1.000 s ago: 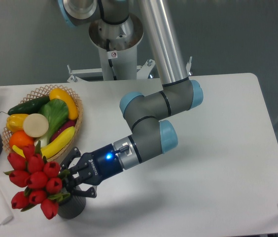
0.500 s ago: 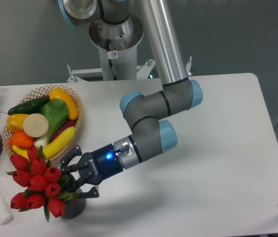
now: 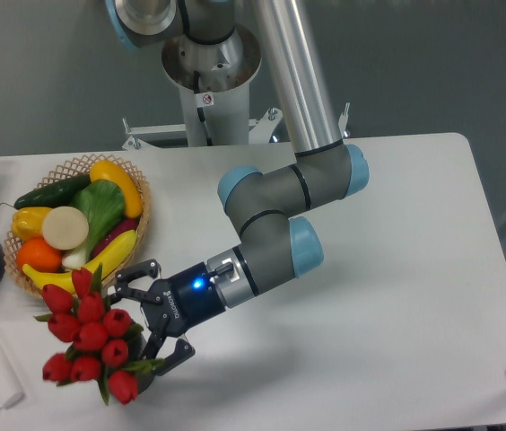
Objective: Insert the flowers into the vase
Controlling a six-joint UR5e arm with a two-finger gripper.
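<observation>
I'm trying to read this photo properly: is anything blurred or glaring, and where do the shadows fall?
Camera view: sharp overall, lighting soft and even; a blue light glows on the tool; soft shadows lie on the table under the arm and flowers; no strong glare; the vase is hidden behind the flowers.
</observation>
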